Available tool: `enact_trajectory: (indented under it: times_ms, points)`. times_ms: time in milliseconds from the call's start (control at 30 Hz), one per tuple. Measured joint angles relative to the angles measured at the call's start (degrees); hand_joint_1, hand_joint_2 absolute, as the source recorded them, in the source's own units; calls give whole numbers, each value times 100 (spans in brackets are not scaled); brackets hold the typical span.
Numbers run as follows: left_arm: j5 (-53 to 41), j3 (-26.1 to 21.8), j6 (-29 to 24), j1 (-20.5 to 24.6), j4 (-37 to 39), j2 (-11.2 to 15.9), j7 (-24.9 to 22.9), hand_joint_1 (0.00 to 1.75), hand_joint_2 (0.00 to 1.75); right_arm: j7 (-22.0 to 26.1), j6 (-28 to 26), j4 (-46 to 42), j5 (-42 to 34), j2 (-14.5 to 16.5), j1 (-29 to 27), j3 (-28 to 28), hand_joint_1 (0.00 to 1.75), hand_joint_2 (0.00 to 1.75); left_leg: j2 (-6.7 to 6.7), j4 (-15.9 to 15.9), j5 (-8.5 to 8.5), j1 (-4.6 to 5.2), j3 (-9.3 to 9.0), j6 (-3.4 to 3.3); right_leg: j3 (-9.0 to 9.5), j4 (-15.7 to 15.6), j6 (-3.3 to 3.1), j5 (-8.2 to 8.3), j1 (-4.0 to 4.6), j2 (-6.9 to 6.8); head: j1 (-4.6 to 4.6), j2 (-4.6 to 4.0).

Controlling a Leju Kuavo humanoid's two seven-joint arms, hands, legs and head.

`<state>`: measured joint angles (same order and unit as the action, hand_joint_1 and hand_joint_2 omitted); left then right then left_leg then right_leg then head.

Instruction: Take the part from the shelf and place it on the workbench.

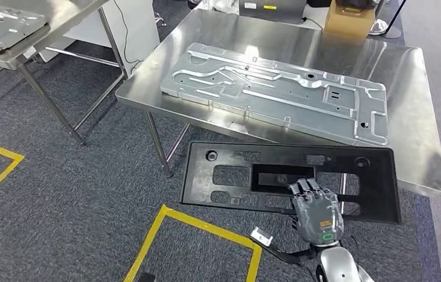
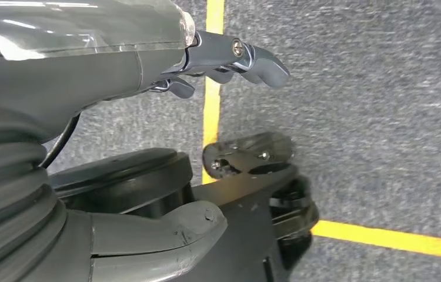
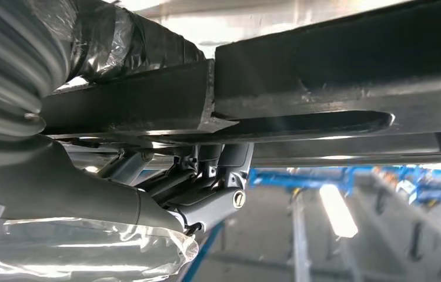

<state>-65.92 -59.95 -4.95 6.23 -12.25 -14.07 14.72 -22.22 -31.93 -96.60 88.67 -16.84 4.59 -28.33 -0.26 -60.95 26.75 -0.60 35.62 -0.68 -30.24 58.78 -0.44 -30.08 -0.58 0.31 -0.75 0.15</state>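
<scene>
right hand (image 1: 317, 212) gripping black part (image 1: 289, 179) from under its near edge | part lying long side-to-side, hanging just before table (image 1: 424, 117) | needing pushing forward | left hand (image 2: 230, 61) holding nothing, fingers curling loosely

The part (image 1: 230, 176) is matte black, and the grey right hand (image 1: 316, 211) on it bears a small green ring. The workbench (image 1: 418, 111) and ribbed panel (image 1: 277, 91) are bare silver; yellow tape lines (image 1: 206, 228) cross speckled dark-grey carpet (image 1: 71, 200).
</scene>
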Motion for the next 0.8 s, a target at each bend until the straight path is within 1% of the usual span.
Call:
enact_trajectory:
  times_ms: [33, 67, 100, 133, 167, 200, 233, 267, 300, 333, 367, 400, 433, 467, 500, 533, 567, 600, 633, 800]
  points:
    - [12, -2, 0, -9, 1, 5, 7, 0, 175, 160, -60, -92, 0, 13, -122, 177, 175, 175, -6, 103, -20, 15, -22, -39, 12, 7, 38, -18, 3, 2, 0, 0]
    - [23, -4, -1, -19, 1, 10, 15, 0, 175, 369, -124, -183, 0, 46, -268, 357, 175, 175, -11, 130, 17, 26, -26, -75, 28, 16, 78, -20, 11, 4, 0, 0]
    - [33, -6, -1, -31, 1, 14, 24, 0, 175, 629, -191, -299, 0, 118, -448, 586, 175, 175, -21, 150, -12, 16, -74, -118, 44, 28, 116, -29, 10, 1, 1, 0]
    - [38, -8, -1, -45, 1, 18, 33, 0, 175, 862, -255, -408, 0, 218, -636, 830, 175, 175, -29, 187, -24, 4, -126, -155, 56, 86, 150, -42, 5, -1, -1, 0]
    - [39, -9, -2, -49, 1, 20, 44, 0, 175, 1048, -317, -512, 0, 337, -801, 1075, 175, 175, -32, 218, -16, -7, -185, -186, 10, 210, 171, -85, -1, -4, -4, 0]
    - [39, -10, -2, -46, 1, 20, 56, 0, 175, 1163, -355, -602, 0, 455, -938, 1308, 175, 175, -34, 243, -8, -16, -246, -215, -104, 434, 191, -171, -12, -5, -6, 0]
    - [38, -11, -2, -39, 1, 21, 65, 0, 175, 1203, -372, -661, 0, 546, -1046, 1505, 175, 175, -33, 257, 14, -15, -281, -235, -285, 745, 213, -292, -19, -5, -9, 0]
    - [37, -12, -2, -33, 1, 22, 72, 0, 175, 1218, -380, -696, 0, 620, -1147, 1677, 175, 175, -31, 259, 41, -14, -308, -249, -517, 1091, 236, -436, -22, -6, -10, 0]
    - [36, -12, -2, -34, 1, 22, 74, 0, 175, 1226, -380, -716, 0, 675, -1245, 1831, 175, 175, -32, 260, 75, -13, -339, -257, -735, 1374, 262, -542, -25, -6, -10, 0]
    - [36, -12, -2, -39, 1, 23, 74, 0, 175, 1235, -379, -724, 0, 724, -1337, 1967, 175, 175, -33, 260, 113, -12, -379, -255, -889, 1511, 277, -557, -28, -7, -10, 0]
    - [34, -12, -2, -46, 2, 24, 75, 0, 175, 1240, -375, -725, 0, 768, -1413, 2073, 175, 175, -34, 260, 155, -12, -429, -248, -950, 1455, 276, -447, -29, -8, -10, 0]
    - [32, -12, -2, -50, 2, 23, 74, 0, 175, 1246, -366, -725, 0, 804, -1463, 2152, 175, 175, -33, 260, 200, -12, -489, -236, -906, 1202, 265, -218, -30, -11, -10, 0]
    - [30, -12, -2, -50, 3, 22, 74, 0, 175, 1249, -351, -725, 0, 837, -1495, 2214, 175, 175, -29, 261, 248, -12, -552, -220, -796, 827, 243, 71, -29, -16, -10, 0]
    - [27, -12, -2, -44, 5, 21, 74, 0, 175, 1251, -333, -721, 0, 864, -1517, 2260, 175, 175, -25, 261, 293, -8, -609, -197, -693, 499, 216, 245, -15, -25, -10, 0]
    - [26, -12, -2, -33, 7, 20, 73, 0, 175, 1251, -320, -718, 0, 891, -1536, 2297, 175, 175, -22, 262, 333, -3, -645, -167, -616, 266, 182, 316, 4, -35, -9, 0]
    - [24, -12, -2, -25, 8, 20, 73, 0, 175, 1247, -313, -714, 0, 919, -1563, 2332, 175, 175, -20, 264, 364, 2, -673, -132, -578, 143, 139, 351, 24, -41, -9, 0]
    - [23, -13, -3, -19, 10, 21, 73, 0, 175, 1240, -313, -709, 0, 945, -1590, 2363, 175, 175, -19, 250, 376, 8, -693, -98, -574, 127, 96, 312, 41, -42, -8, 0]
    - [22, -13, -3, -17, 10, 21, 73, 0, 175, 1233, -315, -708, 0, 964, -1613, 2384, 175, 175, -19, 237, 380, 10, -705, -73, -563, 111, 62, 339, 46, -39, -7, 0]
    - [22, -14, -4, -19, 10, 21, 74, 0, 175, 1228, -316, -708, 0, 975, -1630, 2398, 175, 175, -19, 222, 377, 11, -721, -59, -555, 98, 42, 388, 45, -36, -7, 0]
    - [22, -14, -4, -21, 10, 21, 74, 0, 175, 1225, -317, -707, 0, 980, -1636, 2403, 175, 175, -19, 206, 370, 12, -728, -53, -552, 95, 34, 386, 43, -34, -6, 0]
